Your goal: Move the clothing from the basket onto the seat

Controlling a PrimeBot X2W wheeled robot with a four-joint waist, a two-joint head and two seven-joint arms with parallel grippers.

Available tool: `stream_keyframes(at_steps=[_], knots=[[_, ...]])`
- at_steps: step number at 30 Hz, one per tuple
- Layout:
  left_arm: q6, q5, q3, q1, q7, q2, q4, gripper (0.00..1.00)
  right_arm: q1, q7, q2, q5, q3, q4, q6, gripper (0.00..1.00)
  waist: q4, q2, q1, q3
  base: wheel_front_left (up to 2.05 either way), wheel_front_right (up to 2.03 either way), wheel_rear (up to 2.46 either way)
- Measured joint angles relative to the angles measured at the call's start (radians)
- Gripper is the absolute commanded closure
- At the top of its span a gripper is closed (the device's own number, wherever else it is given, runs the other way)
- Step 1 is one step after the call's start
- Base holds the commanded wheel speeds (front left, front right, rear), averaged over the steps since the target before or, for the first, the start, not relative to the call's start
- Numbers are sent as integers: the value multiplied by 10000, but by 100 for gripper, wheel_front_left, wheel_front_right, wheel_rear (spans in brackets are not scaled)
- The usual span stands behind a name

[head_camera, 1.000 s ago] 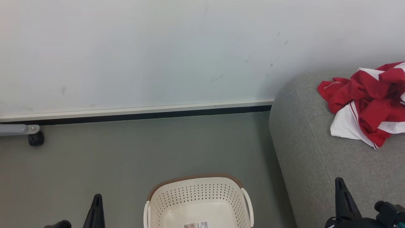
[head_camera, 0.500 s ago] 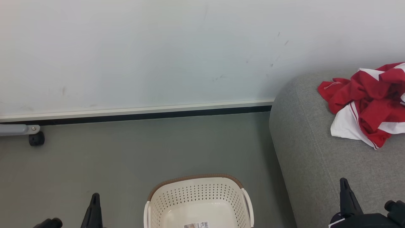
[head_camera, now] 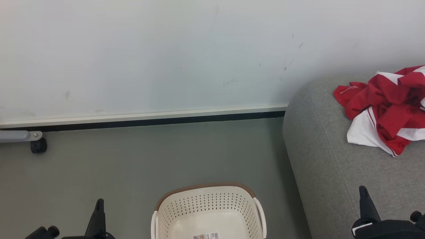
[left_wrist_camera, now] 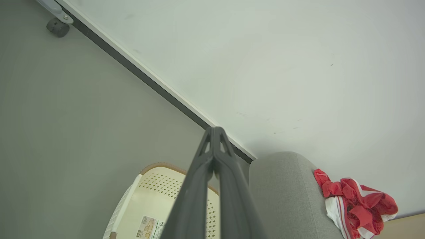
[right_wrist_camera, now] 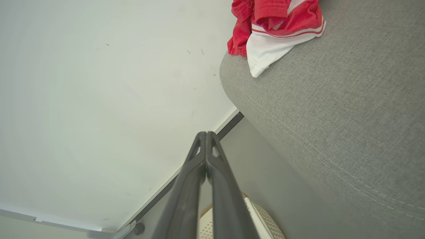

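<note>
**Mia:** Where are the clothes?

**Ben:** The red and white clothing (head_camera: 385,106) lies in a heap on top of the grey seat (head_camera: 332,172). It is near the far edge, a bit in from the round corner. I see none of it hanging off.

**Mia:** And the basket?

**Ben:** The white basket (head_camera: 206,202) stands on the floor (head_camera: 132,159), near the seat's side. I can see its bare bottom and a sticker (head_camera: 206,236). Its near part is cut off, so I can't see all of it.

**Mia:** What about the claws?

**Ben:** The left claw (head_camera: 99,204) is clenched tight with nothing in it, high over the floor to the left of the basket. The right claw (head_camera: 364,192) is clenched and empty too, over the front of the seat.

**Mia:** So what is the good way now?

**Ben:** I think the job is about done. Look into the hidden part of the basket first. If a piece is there, open one claw wide and go straight down. Pinch the cloth, not the holey wall. Lift it over the brown rim and put it down away from the seat's edges, because thin cloth can slide off.
</note>
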Motion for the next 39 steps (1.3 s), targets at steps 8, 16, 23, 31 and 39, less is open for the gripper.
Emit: stream_keyframes(at_steps=[8,16,23,31,39], knots=[[-259,-930,217,-188,297,-86,194,100,-105,314,94,1043,-272,157,215,100,5,0,0,-6,0,0,0],[-435,-2000,407,-383,600,-167,355,100,-300,604,209,2119,-541,336,435,100,10,0,0,-13,0,0,0],[-608,-2717,568,-515,800,-247,502,100,-353,788,278,2901,-734,470,571,100,13,0,0,-18,0,0,0],[-784,-3751,771,-699,1087,-345,675,100,-510,1072,378,3988,-993,650,773,100,18,0,0,-25,0,0,0],[-1041,-4690,976,-884,1365,-430,861,100,-678,1350,468,5072,-1267,809,966,100,23,0,0,-31,0,0,0]])
